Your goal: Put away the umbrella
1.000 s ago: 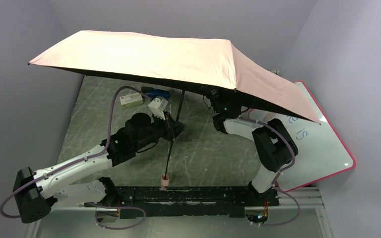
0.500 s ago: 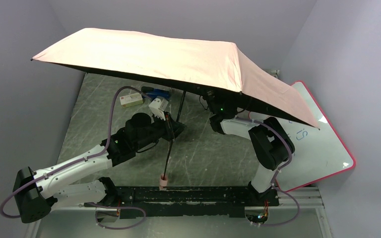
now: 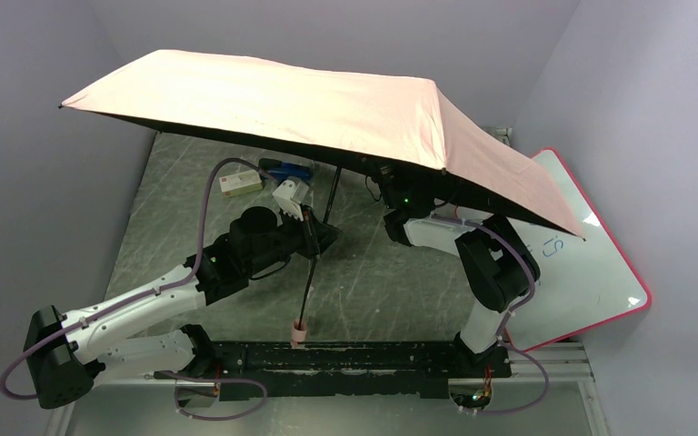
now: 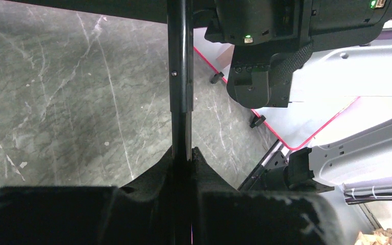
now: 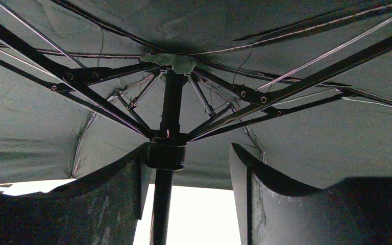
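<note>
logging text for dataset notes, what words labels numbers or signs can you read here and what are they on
Whiteboard: blue handwriting, one mark looks like "S"; the rest runs up to the edge of the umbrella and cannot be read.
Small white box with a red patch, at the far side of the table: any print is too small to read.
Both wrist views: no text.

Umbrella (image 3: 327,100) spans the upper frame, covering the far half of the table (image 3: 382,291). Its shaft (image 3: 310,277) slants down to the handle (image 3: 301,334) at lower centre. The left gripper (image 3: 314,234) sits around the shaft at mid-length. The right gripper (image 5: 188,148) is under the canopy, beside the shaft's top. A box (image 3: 240,184) lies at the table's upper left, and a whiteboard (image 3: 591,272) lies at right, partly under the canopy.
</note>
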Robot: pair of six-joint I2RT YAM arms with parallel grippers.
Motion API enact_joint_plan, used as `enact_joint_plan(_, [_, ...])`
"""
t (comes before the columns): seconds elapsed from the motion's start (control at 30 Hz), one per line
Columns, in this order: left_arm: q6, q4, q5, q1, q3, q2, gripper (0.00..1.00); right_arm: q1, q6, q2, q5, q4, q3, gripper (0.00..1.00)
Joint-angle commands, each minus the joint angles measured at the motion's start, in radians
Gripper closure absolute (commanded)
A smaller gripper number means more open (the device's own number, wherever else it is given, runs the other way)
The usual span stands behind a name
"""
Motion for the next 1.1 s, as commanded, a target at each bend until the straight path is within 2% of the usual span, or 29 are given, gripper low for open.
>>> enact_joint_plan(0.0, [0.002, 0.023, 0.034, -0.005, 0.036, -0.015, 0.95, -0.004, -0.017, 0.0, 0.046, 0.287, -0.001, 0.43])
enact_joint_plan(0.2, [0.004, 0.02, 0.036, -0.006, 0.037, -0.012, 0.95, -0.009, -0.032, -0.01, 0.043, 0.284, -0.008, 0.71])
enact_joint_plan(0.33, [0.004, 0.02, 0.039, -0.005, 0.038, -0.006, 0.95, -0.015, -0.04, -0.019, 0.029, 0.283, -0.017, 1.0])
enact_joint_plan(0.67, [0.007, 0.018, 0.001, -0.005, 0.056, 0.002, 0.95, -0.002, -0.085, -0.063, -0.023, 0.236, -0.125, 1.0])
enact_joint_plan(1.07, [0.014, 0.039, -0.09, 0.016, 0.171, 0.119, 0.95, 0.15, -0.26, -0.195, -0.038, 0.086, -0.398, 1.0])
